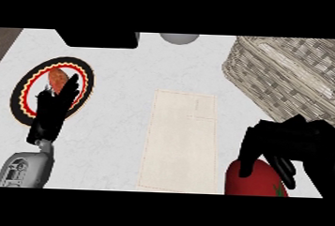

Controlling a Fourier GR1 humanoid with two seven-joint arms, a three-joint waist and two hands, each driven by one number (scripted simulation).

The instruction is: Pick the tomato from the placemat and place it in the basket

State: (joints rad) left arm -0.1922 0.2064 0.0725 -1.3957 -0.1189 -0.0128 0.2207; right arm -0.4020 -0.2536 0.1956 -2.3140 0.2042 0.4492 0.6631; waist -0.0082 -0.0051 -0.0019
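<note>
Right hand (294,138) curls round the tomato (254,183); best lift it clear, then swing toward twelve o'clock, above the wicker basket (282,76).

The right robot hand (294,142) curls over the tomato (255,181), hiding its upper side; the view's lower edge cuts the rest. The basket (289,72) runs off right. The left robot hand (56,106) covers part of the plate (25,89).
</note>
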